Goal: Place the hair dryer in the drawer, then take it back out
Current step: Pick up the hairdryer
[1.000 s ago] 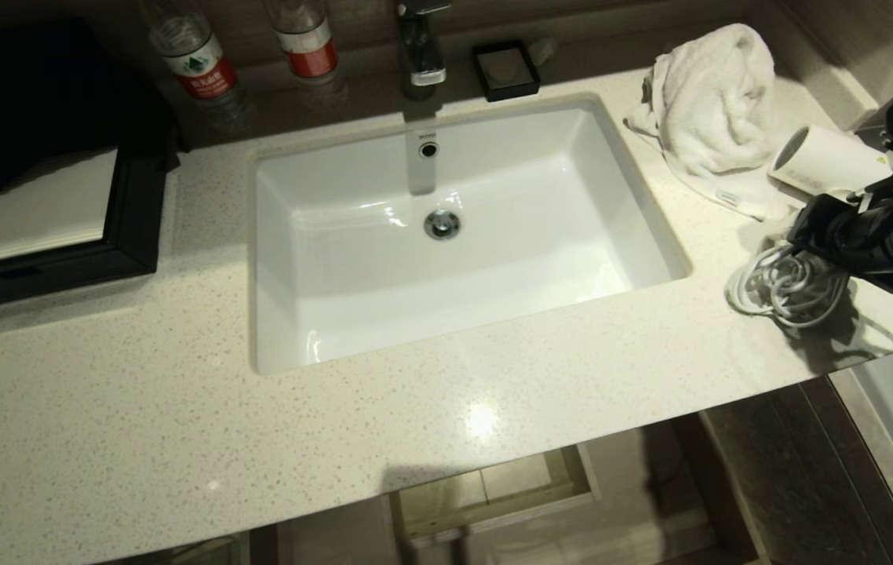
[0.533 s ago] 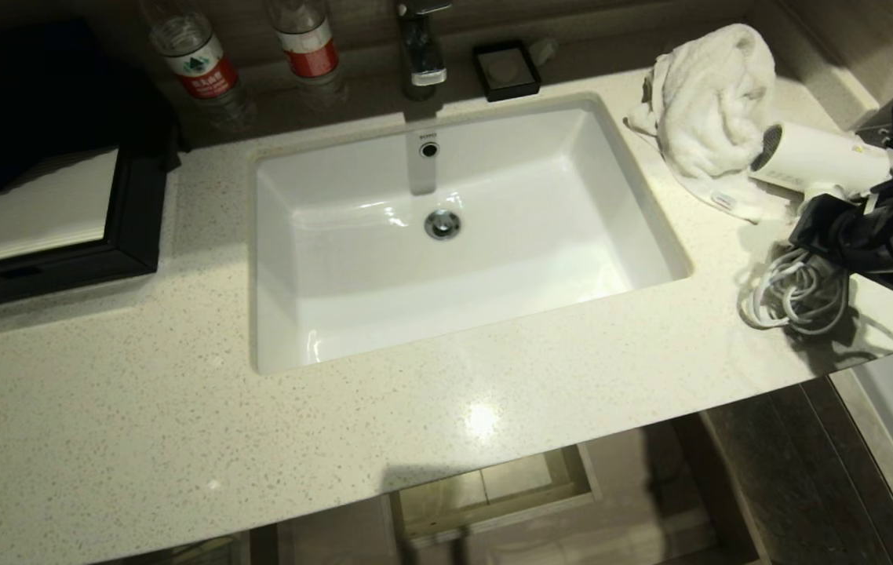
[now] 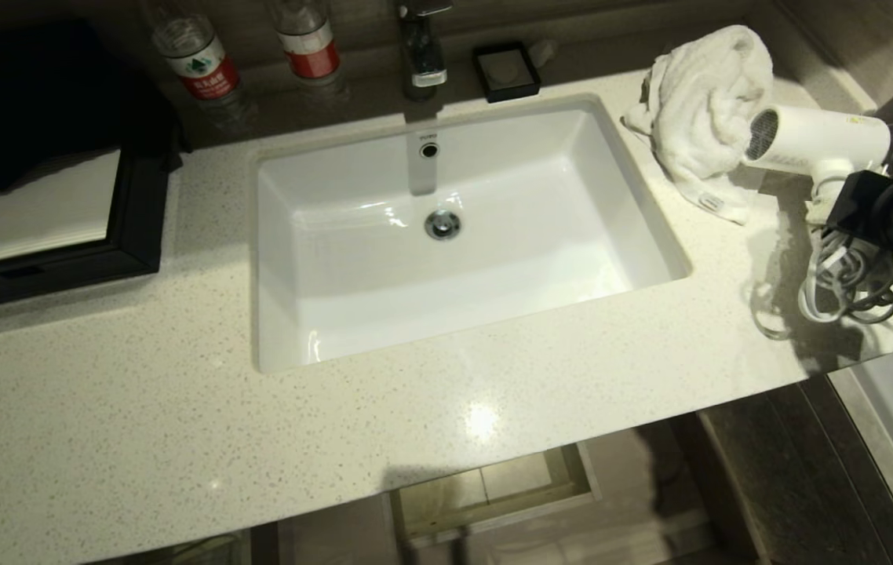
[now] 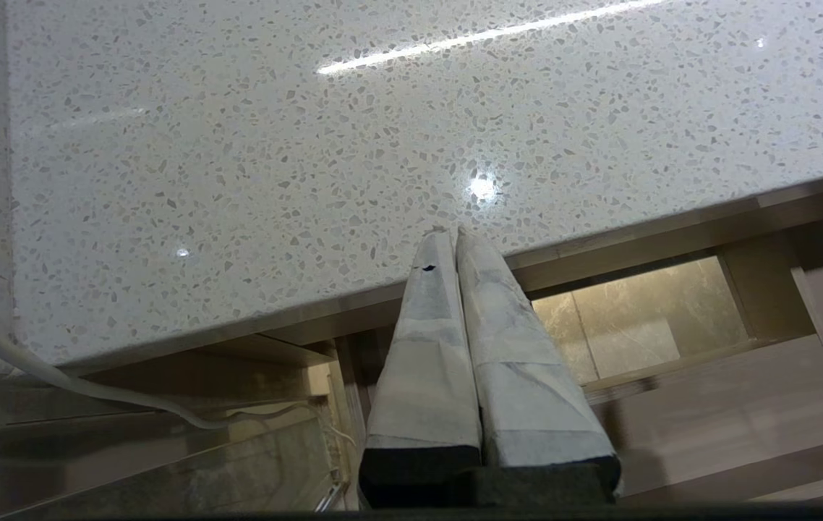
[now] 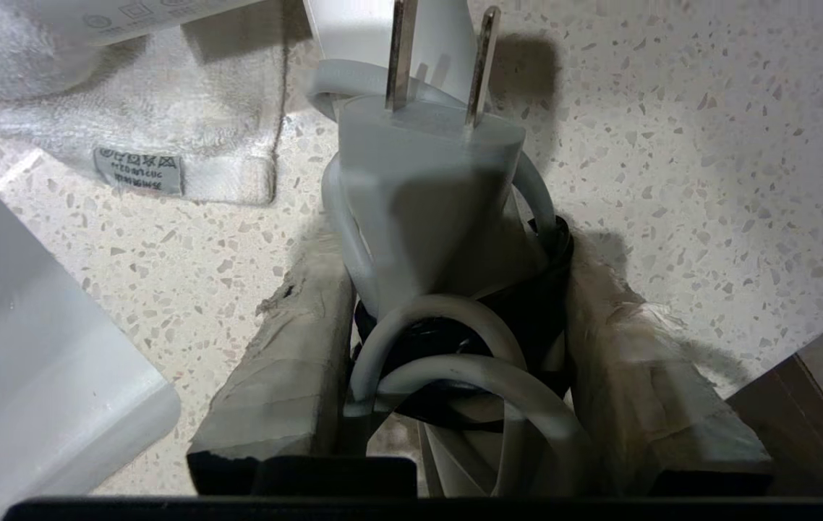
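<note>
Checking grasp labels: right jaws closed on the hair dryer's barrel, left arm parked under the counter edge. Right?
Not quite. The right gripper is closed on the hair dryer at its handle, over the bundled cord and plug, not its barrel; the right wrist view shows this. The rest holds: the left gripper is parked by the counter edge.

White hair dryer [image 3: 819, 139], speckled countertop [image 3: 180, 424]
</note>
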`<state>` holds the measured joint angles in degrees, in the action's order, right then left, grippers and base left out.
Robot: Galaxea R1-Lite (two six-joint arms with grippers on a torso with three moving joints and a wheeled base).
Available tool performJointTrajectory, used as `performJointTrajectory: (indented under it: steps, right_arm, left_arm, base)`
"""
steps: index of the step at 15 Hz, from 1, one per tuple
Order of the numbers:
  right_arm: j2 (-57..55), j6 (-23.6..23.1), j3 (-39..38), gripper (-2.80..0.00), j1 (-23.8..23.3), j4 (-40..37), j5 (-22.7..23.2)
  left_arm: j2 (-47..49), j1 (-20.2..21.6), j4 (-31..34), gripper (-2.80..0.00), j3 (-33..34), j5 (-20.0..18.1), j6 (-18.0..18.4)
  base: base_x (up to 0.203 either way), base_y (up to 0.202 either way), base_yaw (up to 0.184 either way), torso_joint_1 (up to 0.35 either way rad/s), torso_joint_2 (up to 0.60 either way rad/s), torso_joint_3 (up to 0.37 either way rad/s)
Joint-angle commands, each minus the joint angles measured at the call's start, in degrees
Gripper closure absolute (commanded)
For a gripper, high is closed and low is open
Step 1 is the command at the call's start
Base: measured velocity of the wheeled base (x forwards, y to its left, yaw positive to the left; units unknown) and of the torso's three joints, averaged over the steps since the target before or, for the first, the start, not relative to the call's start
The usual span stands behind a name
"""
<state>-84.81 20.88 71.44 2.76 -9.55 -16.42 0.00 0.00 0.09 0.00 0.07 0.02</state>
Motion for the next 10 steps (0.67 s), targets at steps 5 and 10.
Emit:
performJointTrajectory:
  steps: [5,10]
  right_arm:
    - [7.53,-8.64,-1.84,0.0,0.06,-0.1,0.37]
    - [12.62,-15.19,-4.37,0.0,0.21,0.03,0.89]
  left_arm:
    - [-0.08,0.0,0.0,0.0,0.08,0.01,-0.02]
    - [-0.09,0.0,0.0,0.0,0.08,0.01,-0.02]
  base:
    - [0.0,0.0,0.0,0.014,-0.02,-0.012]
    - [0.0,0.0,0.0,0.019,-0.02,-0.015]
